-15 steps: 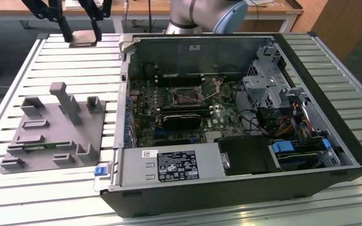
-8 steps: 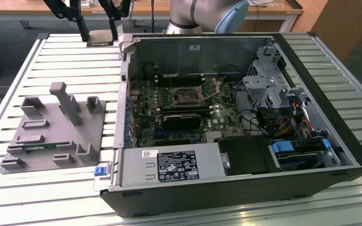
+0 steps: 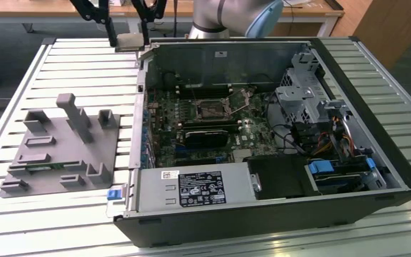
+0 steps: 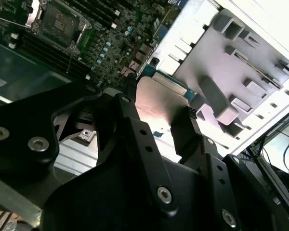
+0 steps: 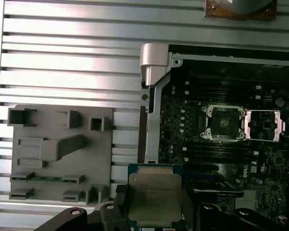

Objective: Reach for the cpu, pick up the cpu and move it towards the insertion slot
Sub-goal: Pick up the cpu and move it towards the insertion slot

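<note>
1. The hand (image 3: 129,33) is closed on the cpu (image 3: 129,42), with one black finger (image 4: 135,137) on each of two opposite edges. In the exterior view the chip hangs at about 11 o'clock in the frame, above the slatted desk (image 3: 70,69) and just outside the back corner of the open computer case (image 3: 263,225). It is clear of the grey fixture (image 3: 55,152).
2. The insertion slot (image 3: 211,110) lies inside the case, at about 5 o'clock from the chip in the exterior view and well apart from it. Its metal frame (image 5: 263,126) looks folded open beside the dark socket (image 5: 225,122).
3. Risk: the grip is on thin edges only. A jolt could tilt the chip or let it slip between the pads, and it would fall onto the desk or the board.
4. Risk: the case wall and its corner post (image 5: 151,60) stand between the chip and the socket. A low path could knock the chip or a finger against that rim.
5. Risk: a chip that arrives rotated or tilted would not sit square in the socket, and the contacts could be harmed.
6. Hard to make out:
   - How much of each pad bears on the chip's edge is masked by the linkage in both wrist views.
   - The socket's thin lever and its contacts cannot be resolved.
   - The chip's height above the desk cannot be judged.
   - A green memory stick (image 5: 45,178) appears to lie in the fixture, only partly visible.
</note>
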Controlling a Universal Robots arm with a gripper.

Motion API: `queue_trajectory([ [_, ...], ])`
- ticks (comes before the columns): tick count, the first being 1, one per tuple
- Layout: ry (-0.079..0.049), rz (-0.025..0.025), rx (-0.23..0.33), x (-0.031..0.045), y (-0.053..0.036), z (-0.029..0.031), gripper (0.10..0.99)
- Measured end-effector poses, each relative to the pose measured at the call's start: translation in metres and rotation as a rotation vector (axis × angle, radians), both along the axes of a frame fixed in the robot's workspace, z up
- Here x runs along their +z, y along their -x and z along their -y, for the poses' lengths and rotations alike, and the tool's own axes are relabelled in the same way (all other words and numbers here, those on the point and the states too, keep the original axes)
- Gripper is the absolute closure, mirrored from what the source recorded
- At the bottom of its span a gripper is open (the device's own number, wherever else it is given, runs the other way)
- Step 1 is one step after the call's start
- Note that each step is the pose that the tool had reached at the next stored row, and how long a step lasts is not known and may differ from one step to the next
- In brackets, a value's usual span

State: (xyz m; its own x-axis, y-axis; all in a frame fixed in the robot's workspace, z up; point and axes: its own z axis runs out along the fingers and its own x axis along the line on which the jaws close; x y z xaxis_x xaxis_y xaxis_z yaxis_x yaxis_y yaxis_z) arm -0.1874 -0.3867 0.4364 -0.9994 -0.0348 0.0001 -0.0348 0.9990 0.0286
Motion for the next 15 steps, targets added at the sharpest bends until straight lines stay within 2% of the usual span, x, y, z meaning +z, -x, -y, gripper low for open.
queue_trajectory([
  [6,0.0,0.0,0.0,-0.0006,-0.0144,-0.0041,0.549],
  [15,-0.001,0.0,0.0,-0.0028,-0.039,-0.0164,0.549],
])
